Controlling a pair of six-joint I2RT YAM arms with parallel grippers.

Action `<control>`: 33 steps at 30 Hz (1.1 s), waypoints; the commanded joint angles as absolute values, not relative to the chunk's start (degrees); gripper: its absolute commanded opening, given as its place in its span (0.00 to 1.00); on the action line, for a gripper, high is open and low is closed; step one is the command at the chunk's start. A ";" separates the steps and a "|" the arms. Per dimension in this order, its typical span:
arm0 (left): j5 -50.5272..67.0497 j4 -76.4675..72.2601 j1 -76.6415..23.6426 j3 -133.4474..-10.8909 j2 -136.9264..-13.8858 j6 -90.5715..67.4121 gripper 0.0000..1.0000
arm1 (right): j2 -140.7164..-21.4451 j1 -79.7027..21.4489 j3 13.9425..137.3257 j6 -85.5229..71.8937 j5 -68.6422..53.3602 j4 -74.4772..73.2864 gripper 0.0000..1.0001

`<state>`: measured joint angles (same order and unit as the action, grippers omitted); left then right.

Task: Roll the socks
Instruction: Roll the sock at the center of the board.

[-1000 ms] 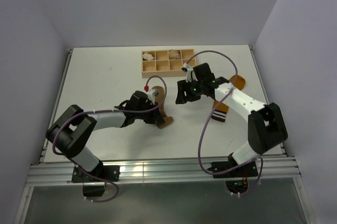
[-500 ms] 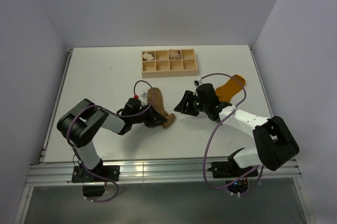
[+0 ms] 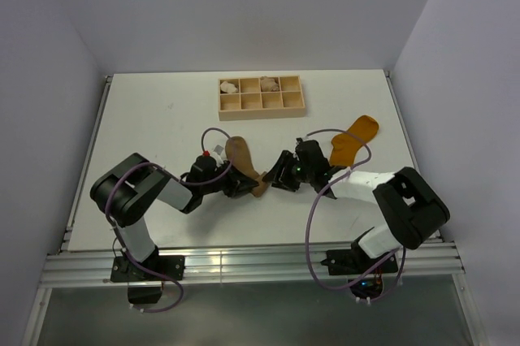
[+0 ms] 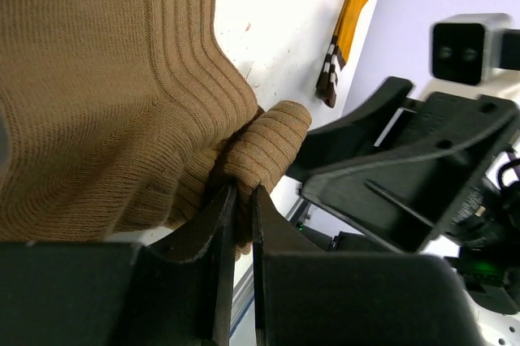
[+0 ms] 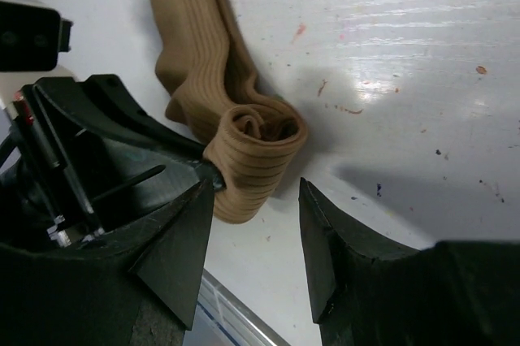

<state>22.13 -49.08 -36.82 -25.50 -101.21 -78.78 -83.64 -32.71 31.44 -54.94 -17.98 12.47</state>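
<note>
On your left, the left gripper point(image 3: 236, 186) lies low on the flat white table point(image 3: 146, 118). Its black fingers point(image 4: 221, 228) are nearly together, with only a thin slot between them, and soft fabric is pinched in that slot.

What they clamp is the plain tan-brown ribbed knit sock point(image 3: 240, 155). It lies near the middle of the table, just in front of the arms. The wrist views show its fine ribs running lengthwise down the leg point(image 5: 195, 45). The near end is wound into a small, tight coil point(image 5: 253, 151), and the left fingers bite the sock at this coil.

Moving right, the right gripper point(image 3: 280, 177) faces the left one across the coil, very close to it. Its two black wedge-shaped fingers point(image 5: 180, 240) stand well apart, one on each side of the coil. They hold nothing, and you cannot tell whether either one touches the fabric.

Further right, the mustard-orange sock point(image 3: 351, 139) lies flat and stretched out beside the right arm, well apart from the tan-brown sock. Its brown-and-white striped cuff point(image 4: 329, 78) shows in the left wrist view.

Behind both socks sits the pale wooden compartment tray point(image 3: 262, 116), and two small beige fabric bundles point(image 3: 229, 85) rest in its back row.
</note>
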 commanded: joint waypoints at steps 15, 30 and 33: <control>22.41 -52.91 -40.43 -29.44 -106.70 -79.89 0.12 | -88.51 -33.49 29.71 -60.39 -17.06 19.87 0.28; 9.43 -22.46 -41.92 -34.80 -89.23 -62.25 0.66 | -92.36 -33.49 48.15 -40.44 -5.71 -11.84 0.00; 0.28 -16.98 -45.24 -36.82 -83.60 -54.60 0.64 | -94.74 -33.84 52.98 -37.80 -5.01 -17.56 0.00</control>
<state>10.00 -26.52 -42.22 -33.67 -89.30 -64.79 -92.64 -33.61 49.08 -43.29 -9.17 -8.49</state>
